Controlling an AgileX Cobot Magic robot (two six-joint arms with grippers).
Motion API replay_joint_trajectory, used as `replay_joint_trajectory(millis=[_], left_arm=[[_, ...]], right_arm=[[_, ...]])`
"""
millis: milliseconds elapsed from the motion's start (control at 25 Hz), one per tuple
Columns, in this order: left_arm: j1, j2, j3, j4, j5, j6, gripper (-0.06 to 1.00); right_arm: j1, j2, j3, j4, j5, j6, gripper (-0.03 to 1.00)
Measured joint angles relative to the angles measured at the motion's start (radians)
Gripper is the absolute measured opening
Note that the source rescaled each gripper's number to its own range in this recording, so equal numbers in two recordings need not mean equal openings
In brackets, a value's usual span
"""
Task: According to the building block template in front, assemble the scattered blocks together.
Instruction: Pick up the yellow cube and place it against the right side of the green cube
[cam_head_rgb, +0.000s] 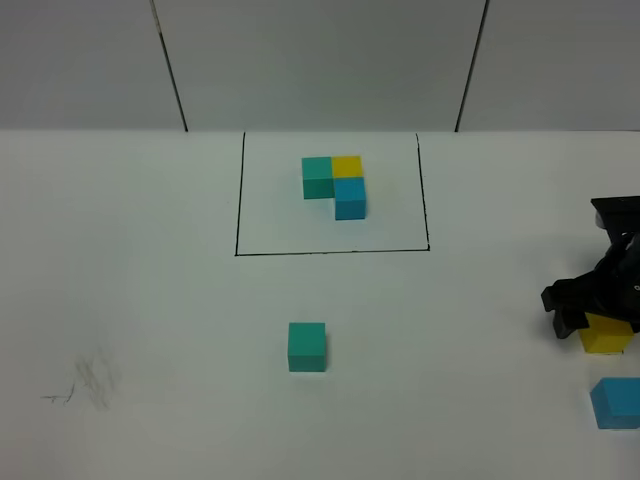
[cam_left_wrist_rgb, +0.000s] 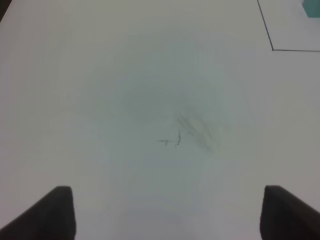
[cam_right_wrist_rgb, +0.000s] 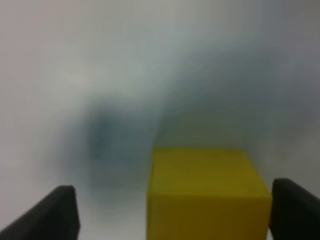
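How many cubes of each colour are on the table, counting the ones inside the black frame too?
Teal cubes: 2, framed teal cube and loose teal cube
Yellow cubes: 2, framed yellow cube and loose yellow cube
Blue cubes: 2, framed blue cube and loose blue cube
Total: 6

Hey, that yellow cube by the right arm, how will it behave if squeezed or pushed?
The yellow cube looks rigid, with flat square faces, so it probably grips without deforming. Sitting flat on the table, it should slide rather than roll.
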Motion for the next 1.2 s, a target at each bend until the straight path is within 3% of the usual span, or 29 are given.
replay_joint_trajectory(millis=[80,120,160,200,400,760,1000,1200], left_arm=[[0.000,0.000,0.000,0.000,0.000,0.000,0.64],[0.000,0.000,0.000,0.000,0.000,0.000,0.64],[0.000,0.000,0.000,0.000,0.000,0.000,0.64],[0.000,0.000,0.000,0.000,0.000,0.000,0.64],[0.000,0.000,0.000,0.000,0.000,0.000,0.64],[0.000,0.000,0.000,0.000,0.000,0.000,0.64],[0.000,0.000,0.000,0.000,0.000,0.000,0.64],[0.000,0.000,0.000,0.000,0.000,0.000,0.64]], right_arm=[[-0.003,0.013,0.000,-0.008,0.000,0.000,0.40],[-0.005,0.017,0.000,-0.014,0.000,-0.001,0.26],[-0.006,0.022,0.001,-0.020,0.000,-0.009,0.05],[-0.008,0.023,0.001,-0.024,-0.002,-0.024,0.02],[0.040,-0.044,0.001,-0.042,0.010,-0.234,0.01],[0.411,-0.145,-0.060,0.137,0.065,-0.841,0.01],[0.583,-0.044,-0.204,0.147,0.153,-0.917,0.01],[0.650,0.090,-0.339,0.099,0.264,-0.908,0.01]])
